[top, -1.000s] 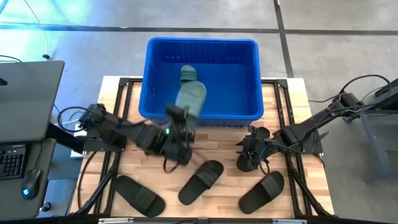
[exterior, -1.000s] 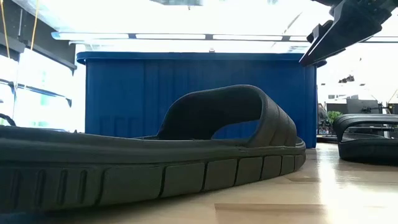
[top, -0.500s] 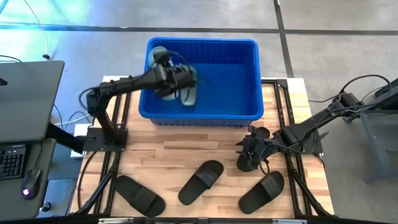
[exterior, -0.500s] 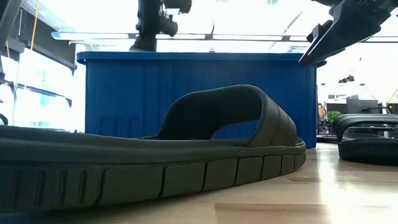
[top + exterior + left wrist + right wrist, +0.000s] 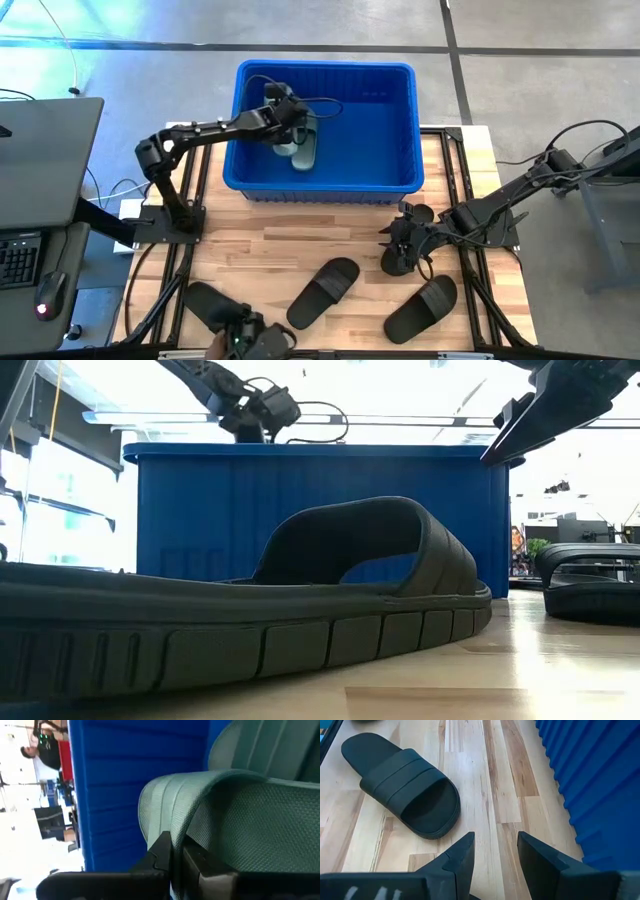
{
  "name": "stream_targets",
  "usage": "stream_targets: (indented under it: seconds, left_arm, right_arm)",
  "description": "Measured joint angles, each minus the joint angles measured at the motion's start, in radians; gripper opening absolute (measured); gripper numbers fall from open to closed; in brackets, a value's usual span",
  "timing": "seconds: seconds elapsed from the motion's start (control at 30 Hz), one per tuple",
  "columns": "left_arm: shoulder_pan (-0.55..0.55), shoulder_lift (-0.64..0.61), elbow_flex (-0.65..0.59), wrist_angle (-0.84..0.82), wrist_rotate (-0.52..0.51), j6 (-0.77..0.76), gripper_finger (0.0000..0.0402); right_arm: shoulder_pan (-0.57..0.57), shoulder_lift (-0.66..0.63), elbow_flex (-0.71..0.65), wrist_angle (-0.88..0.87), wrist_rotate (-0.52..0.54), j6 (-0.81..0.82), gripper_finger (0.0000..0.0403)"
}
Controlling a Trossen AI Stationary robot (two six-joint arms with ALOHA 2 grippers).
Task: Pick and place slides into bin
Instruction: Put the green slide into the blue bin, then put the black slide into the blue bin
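The left gripper [image 5: 285,118], at eleven o'clock inside the blue bin [image 5: 405,75], is clamped on a green slide [image 5: 304,150]. Rubbery, light and flexible, it grips best by the strap. The right gripper [image 5: 495,852] waits, fingers apart.

Illumination is bright and even in the high view; a cyan glare patch sits at 10 o'clock. In the low view, ceiling light strips [image 5: 330,418] from 11 to 1 o'clock overexpose the background, and the nearest black slide [image 5: 240,610] is soft-focused. The left wrist view is blurred only in the background.
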Motion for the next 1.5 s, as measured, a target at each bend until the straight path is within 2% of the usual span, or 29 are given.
stream_targets:
  seconds: [0.07, 0.3, 0.43, 0.73, 0.97, 1.23, 1.37, 1.5]
  left_arm:
    - [0.023, 0.000, -0.009, -0.001, 0.012, -0.003, 0.0003]
    - [0.113, 0.000, -0.067, -0.001, 0.185, -0.032, 0.0005]
    - [0.142, 0.000, -0.100, -0.005, 0.240, -0.032, 0.0016]
    - [0.144, -0.001, -0.116, -0.008, 0.254, -0.032, 0.0088]
    - [0.128, -0.001, -0.113, -0.027, 0.261, -0.039, 0.0155]
    - [0.036, -0.002, -0.010, -0.150, 0.177, -0.042, 0.0194]
    - [-0.032, -0.002, 0.090, -0.297, 0.174, -0.087, 0.0191]
    - [-0.111, -0.002, 0.206, -0.456, 0.171, -0.120, 0.0179]
  right_arm:
    - [0.000, 0.000, 0.000, 0.000, 0.000, 0.001, 0.0139]
    - [0.000, 0.000, 0.000, 0.000, 0.000, 0.001, 0.0139]
    - [0.000, 0.000, 0.000, 0.000, 0.000, 0.001, 0.0139]
    - [0.000, 0.000, 0.000, 0.000, 0.074, -0.006, 0.0139]
    - [0.000, 0.000, 0.000, 0.000, 0.083, -0.032, 0.0139]
    - [0.000, 0.000, 0.000, 0.000, 0.109, -0.087, 0.0139]
    - [0.000, 0.006, 0.000, -0.013, 0.111, -0.086, 0.0139]
    - [0.008, 0.044, 0.000, -0.019, 0.140, -0.014, 0.0139]
